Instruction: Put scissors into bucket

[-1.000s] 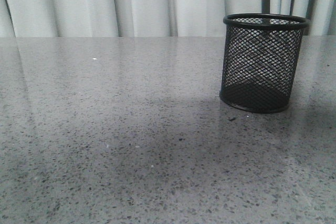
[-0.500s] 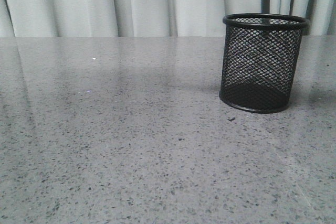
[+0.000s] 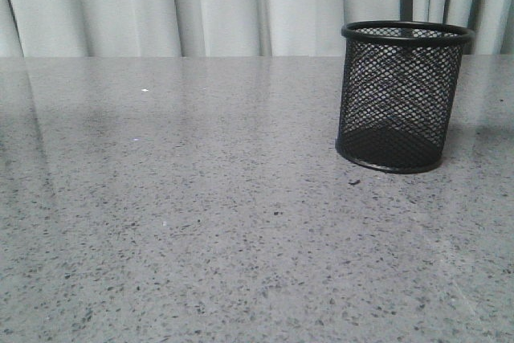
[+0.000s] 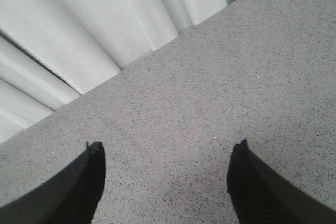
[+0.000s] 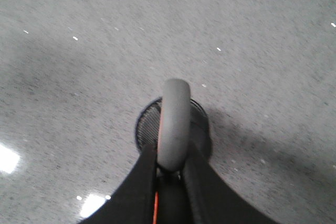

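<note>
Left jaws: wide apart, nothing between. Two dark fingers [image 4: 84, 182] over bare table.
Right jaws: squeezed tight on the scissors [image 5: 173, 124]. Grey loop handle sticking out past the fingertips, a thin orange line showing lower down between them.
Left gripper [image 4: 165, 148]: over grey speckled table [image 4: 220, 77], near the white curtain [image 4: 79, 24] at the far edge.
Scissors: up in the air in the right gripper [image 5: 170, 169], straight above the bucket. Blades hidden.
Bucket [image 3: 401, 94]: black mesh cup, standing upright on the right side of the table in the front view. Seen from the top in the right wrist view, round rim [image 5: 144, 124] peeking out on both sides of the handle. Looks empty through the mesh.
Table: grey stone with dark specks, shiny, with bright light spots.
</note>
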